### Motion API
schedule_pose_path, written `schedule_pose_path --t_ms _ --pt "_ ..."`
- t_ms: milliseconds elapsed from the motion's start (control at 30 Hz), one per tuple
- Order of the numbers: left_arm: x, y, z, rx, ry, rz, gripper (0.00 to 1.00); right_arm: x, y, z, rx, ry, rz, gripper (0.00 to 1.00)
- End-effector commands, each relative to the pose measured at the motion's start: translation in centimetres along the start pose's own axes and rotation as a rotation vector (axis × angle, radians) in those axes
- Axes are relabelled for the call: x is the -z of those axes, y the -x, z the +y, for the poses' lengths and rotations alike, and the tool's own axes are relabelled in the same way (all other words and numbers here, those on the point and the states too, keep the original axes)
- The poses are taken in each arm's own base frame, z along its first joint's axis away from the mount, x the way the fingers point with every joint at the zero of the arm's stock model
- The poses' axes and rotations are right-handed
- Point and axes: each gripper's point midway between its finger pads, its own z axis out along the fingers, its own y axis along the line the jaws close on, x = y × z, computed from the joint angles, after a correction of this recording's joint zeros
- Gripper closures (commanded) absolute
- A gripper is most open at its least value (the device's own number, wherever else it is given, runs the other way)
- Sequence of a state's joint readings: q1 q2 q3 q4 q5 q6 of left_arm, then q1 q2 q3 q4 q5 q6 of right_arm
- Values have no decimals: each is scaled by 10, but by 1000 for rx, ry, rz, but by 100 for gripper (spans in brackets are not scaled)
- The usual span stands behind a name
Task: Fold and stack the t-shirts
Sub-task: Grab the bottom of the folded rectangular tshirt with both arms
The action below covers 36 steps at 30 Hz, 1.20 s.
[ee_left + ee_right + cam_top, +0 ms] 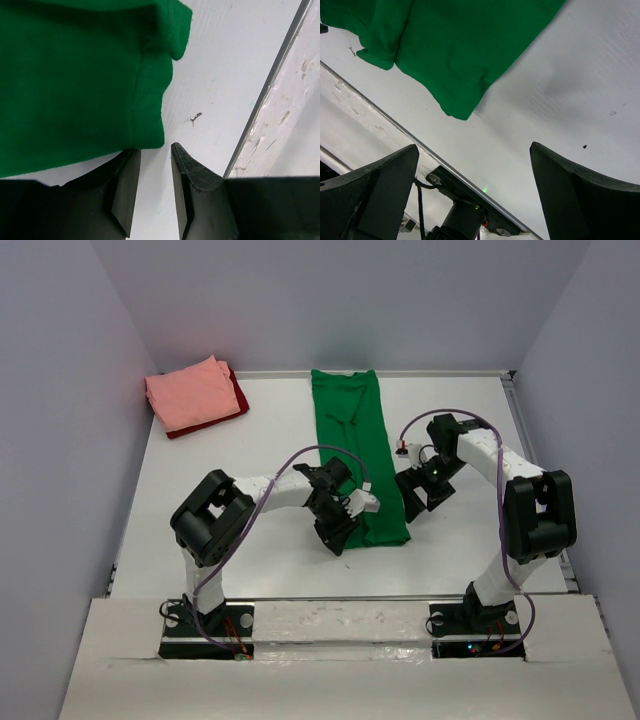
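The green t-shirt (pixel 355 440) lies folded into a long narrow strip down the middle of the table. My left gripper (pixel 335 532) sits low at the strip's near left corner. In the left wrist view its fingers (pixel 155 148) stand a narrow gap apart with only bare table between them, and the green hem corner (pixel 150 135) lies just past the tips. My right gripper (pixel 420 502) hovers beside the strip's near right edge. It is wide open (pixel 472 150) and empty, with the green cloth (pixel 460 45) beyond it. The salmon pink tee (pixel 190 395) lies folded on the dark red tee (pixel 239 395) at the back left.
Grey walls close in the white table (pixel 200 520) on three sides. A metal rail (pixel 270 90) runs along the table's near edge, close to the green hem. An arm's base and cable (pixel 465 215) show behind the right fingers.
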<state>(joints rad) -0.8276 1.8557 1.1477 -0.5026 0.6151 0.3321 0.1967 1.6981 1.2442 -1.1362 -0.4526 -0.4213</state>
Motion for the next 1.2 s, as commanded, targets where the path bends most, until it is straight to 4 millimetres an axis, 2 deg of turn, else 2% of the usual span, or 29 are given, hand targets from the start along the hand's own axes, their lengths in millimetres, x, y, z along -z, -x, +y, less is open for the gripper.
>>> schedule_pose_path --t_ms 0,333,433,700,1033,1167 --pt "1 0 -10 -13 -43 15 56 3 -2 1 22 -4 -22 2" --pt "9 -11 -14 -24 -22 18 51 0 1 -2 21 -5 -19 2" --pt "18 -8 -12 -27 9 -9 43 0 1 -2 19 -4 -17 2" --pt "25 -2 0 12 21 -34 43 -15 -18 9 -25 76 26 4" --pt "33 3 13 39 45 -72 45 -24 -15 14 -47 161 63 8" --pt "32 4 15 48 39 -71 46 -30 -11 21 -66 248 87 16"
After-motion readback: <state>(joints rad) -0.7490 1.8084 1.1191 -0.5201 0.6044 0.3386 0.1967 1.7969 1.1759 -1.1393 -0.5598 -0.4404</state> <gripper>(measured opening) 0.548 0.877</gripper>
